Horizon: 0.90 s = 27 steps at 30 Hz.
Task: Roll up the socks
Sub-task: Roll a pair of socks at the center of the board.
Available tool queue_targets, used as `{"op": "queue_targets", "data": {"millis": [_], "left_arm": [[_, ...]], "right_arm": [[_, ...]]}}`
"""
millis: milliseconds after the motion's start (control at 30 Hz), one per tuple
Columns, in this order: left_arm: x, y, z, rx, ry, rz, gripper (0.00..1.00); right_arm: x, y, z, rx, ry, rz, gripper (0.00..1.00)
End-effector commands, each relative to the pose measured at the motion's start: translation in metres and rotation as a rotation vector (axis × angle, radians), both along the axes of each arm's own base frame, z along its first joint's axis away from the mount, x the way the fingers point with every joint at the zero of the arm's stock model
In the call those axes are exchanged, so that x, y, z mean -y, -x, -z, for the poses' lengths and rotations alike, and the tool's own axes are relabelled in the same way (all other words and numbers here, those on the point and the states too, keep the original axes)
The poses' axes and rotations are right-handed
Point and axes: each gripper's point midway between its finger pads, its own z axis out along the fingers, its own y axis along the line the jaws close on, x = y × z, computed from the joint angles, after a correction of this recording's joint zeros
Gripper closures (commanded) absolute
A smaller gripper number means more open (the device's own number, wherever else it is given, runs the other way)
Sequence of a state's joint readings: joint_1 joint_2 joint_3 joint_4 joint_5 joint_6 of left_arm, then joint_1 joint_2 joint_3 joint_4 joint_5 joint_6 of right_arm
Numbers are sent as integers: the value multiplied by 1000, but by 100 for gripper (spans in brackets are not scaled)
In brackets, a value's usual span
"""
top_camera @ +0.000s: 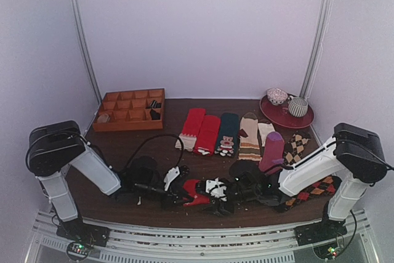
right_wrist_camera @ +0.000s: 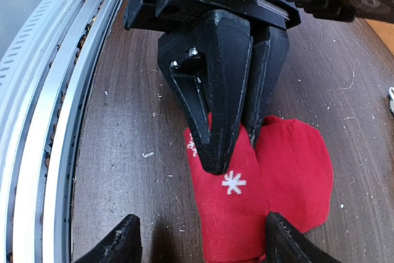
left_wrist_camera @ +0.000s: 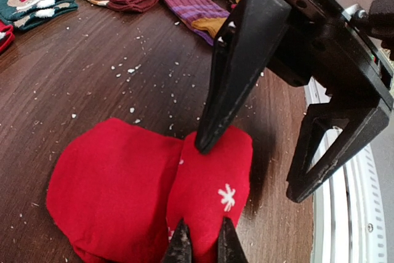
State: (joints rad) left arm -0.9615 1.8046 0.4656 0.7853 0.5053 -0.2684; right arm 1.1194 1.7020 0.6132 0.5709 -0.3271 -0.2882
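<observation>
Socks (left_wrist_camera: 141, 189) lie bunched on the surface (left_wrist_camera: 92, 78), lower end cut off, mostly hidden from above; left tool (left_wrist_camera: 202, 244) pinches them; right tool (right_wrist_camera: 200, 238) stands spread astride.

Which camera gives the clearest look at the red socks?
The left wrist view: the red socks lie low in it, fold and snowflake plain. The right wrist view hides part behind the left pincer shut on them. From the top external view they are a small red patch among the arms.

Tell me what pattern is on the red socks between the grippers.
White snowflakes on the socks, clearest from the right wrist.
</observation>
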Motion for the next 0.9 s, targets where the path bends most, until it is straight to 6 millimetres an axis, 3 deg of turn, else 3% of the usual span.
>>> {"op": "queue_targets", "data": {"millis": [0,167,433,500,667,867], "left_arm": [[-49,35,72,-192,-284,-9,100],[-50,36,72,-191,-283,-6,100],[-45,29,63,-146,-263,-8,99],[-41,21,54,-99,-252,-15,80],[-29,6,10,64,-150,-12,52],[-33,8,-38,228,-28,-11,2]], "right_arm": [[-10,0,-1,-4,-6,-30,35],[-12,-5,8,-18,15,-3,42],[-10,-6,28,-115,113,17,74],[-7,-2,30,-167,130,16,79],[2,9,39,-332,276,7,82],[19,8,57,-602,466,93,82]]}}
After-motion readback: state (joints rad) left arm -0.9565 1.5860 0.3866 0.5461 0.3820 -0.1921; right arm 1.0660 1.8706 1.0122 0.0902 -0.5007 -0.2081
